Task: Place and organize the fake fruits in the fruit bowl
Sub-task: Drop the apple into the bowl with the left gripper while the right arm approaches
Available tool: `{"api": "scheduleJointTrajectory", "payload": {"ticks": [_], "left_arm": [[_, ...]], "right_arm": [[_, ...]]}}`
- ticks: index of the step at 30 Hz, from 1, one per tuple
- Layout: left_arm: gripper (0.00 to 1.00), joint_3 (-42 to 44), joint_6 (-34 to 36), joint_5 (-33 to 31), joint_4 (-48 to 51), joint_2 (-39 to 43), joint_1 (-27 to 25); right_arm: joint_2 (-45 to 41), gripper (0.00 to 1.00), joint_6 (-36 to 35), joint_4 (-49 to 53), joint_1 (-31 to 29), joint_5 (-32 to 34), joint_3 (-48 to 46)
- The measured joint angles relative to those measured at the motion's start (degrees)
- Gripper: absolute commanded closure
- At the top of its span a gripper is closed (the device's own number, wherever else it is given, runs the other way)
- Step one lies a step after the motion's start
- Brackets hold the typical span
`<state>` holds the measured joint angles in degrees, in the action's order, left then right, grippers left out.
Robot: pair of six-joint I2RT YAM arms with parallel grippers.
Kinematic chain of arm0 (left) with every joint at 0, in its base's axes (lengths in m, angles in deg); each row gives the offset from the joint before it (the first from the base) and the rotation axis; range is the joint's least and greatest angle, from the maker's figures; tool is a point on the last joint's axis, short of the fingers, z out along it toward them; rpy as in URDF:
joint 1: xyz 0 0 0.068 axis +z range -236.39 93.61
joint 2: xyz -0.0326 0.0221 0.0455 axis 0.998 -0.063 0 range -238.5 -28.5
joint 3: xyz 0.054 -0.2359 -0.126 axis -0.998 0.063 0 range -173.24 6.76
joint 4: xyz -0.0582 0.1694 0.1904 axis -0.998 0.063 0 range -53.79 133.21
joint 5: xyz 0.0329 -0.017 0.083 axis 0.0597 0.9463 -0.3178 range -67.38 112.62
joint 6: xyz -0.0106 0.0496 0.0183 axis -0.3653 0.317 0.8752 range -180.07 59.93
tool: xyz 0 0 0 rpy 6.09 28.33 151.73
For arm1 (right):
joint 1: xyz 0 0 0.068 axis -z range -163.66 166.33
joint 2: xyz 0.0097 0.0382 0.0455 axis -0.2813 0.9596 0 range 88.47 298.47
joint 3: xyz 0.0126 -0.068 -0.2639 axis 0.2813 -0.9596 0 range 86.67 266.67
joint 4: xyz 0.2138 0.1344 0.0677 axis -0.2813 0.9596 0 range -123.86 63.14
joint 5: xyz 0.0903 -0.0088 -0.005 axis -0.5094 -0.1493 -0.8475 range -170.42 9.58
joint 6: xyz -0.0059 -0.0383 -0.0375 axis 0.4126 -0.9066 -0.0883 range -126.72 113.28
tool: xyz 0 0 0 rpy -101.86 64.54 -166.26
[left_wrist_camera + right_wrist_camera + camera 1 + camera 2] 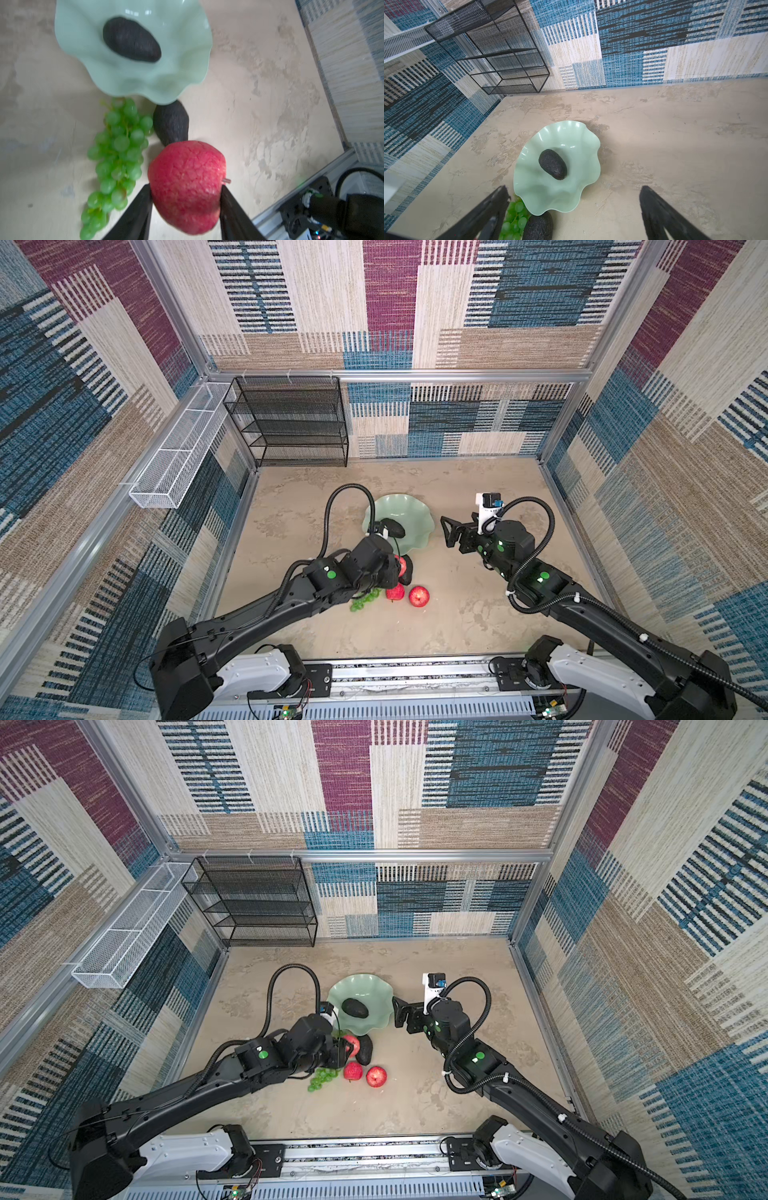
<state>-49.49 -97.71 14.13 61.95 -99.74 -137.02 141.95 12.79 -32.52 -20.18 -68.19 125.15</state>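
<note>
My left gripper (pixel 185 188) is shut on a red apple (pixel 187 182), its black fingers pressing on both sides. In both top views this apple (pixel 401 564) (pixel 351 1044) is just in front of the fruit bowl (pixel 415 506) (pixel 365 979), a mint-green bowl with a wavy rim. One dark avocado (pixel 354 1008) (pixel 552 164) lies inside the bowl. A second avocado (pixel 365 1050) (pixel 171 124) lies on the table against the bowl's near edge. Two more apples (pixel 395 592) (pixel 419 596) and the green grapes (pixel 365 599) (pixel 116 155) rest nearby. My right gripper (pixel 446 533) (pixel 574 189) hovers open at the bowl's right, holding nothing.
A black mesh shelf (pixel 291 423) stands against the back wall at the left. A white wire basket (pixel 174 456) hangs on the left wall. Patterned walls close in the beige table (pixel 478 614) on three sides, and a metal rail (pixel 415 672) runs along the front.
</note>
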Motion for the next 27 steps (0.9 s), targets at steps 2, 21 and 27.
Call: {"api": "scheduleJointTrajectory", "payload": {"ticks": [2, 21, 27], "left_arm": [[0.47, -4.2, 3.1, 1.2, -2.5, -5.0, 2.6], [0.48, -33.2, 11.9, 7.5, -7.8, -45.3, 10.7], [0.48, -35.1, 11.8, 7.3, -5.4, -48.9, 11.1]], "right_arm": [[-0.9, 0.00, 0.7, 0.9, 0.0, 0.4, -0.8], [-2.2, 0.04, 6.6, 6.6, 0.0, -2.9, -8.0], [-1.4, 0.06, 7.7, 8.0, 0.0, -5.2, -9.5]]}}
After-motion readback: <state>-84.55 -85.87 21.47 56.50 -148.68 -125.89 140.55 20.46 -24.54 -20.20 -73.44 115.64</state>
